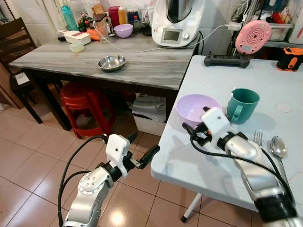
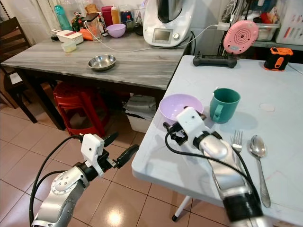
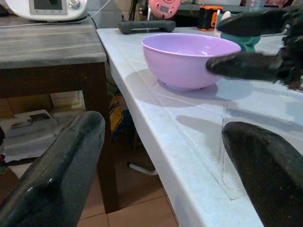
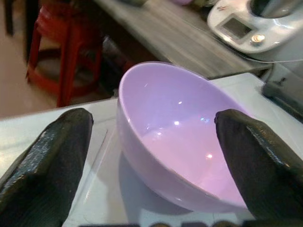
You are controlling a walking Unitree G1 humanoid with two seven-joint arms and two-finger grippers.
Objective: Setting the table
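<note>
The lilac bowl (image 1: pixel 196 108) is set on the white bench (image 1: pixel 222 156), near its front-left edge, just beside the green mug (image 1: pixel 242 105), which stands to its right. It is judged to be light plastic: stiff, thin-walled, smooth and probably slippery, not fragile. A rim pinch is judged best, one finger inside the wall and one outside, at the near edge; a grip across the whole body would likely be too wide. Being light, it may slide on the smooth top if nudged.

The right pincer (image 1: pixel 191 131) is held released, fingers spread, low over the bench just in front of the bowl; in the right wrist view the bowl (image 4: pixel 184 137) is framed between the two black fingers (image 4: pixel 52 156), not yet touched. The left pincer (image 1: pixel 142 149) is also released and grasps nothing; it is held off the bench edge, above the tiled floor (image 1: pixel 28 156), pointed toward the bowl.

Count on the white bench: one lilac bowl, one green mug, one fork (image 1: pixel 258 139), one spoon (image 1: pixel 278 147). Fork and spoon are laid side by side right of the right arm. One black handled item (image 1: pixel 226 60) and one orange-black device (image 1: pixel 289 58) are seen at the far edge.

On the grey wooden bench (image 1: pixel 142 66): one steel bowl (image 1: pixel 112 62), one second lilac bowl (image 1: pixel 123 30), one white kitchen machine (image 1: pixel 177 21); bottles behind are too cluttered to count. One red stool (image 1: pixel 85 106) is tucked under it.
</note>
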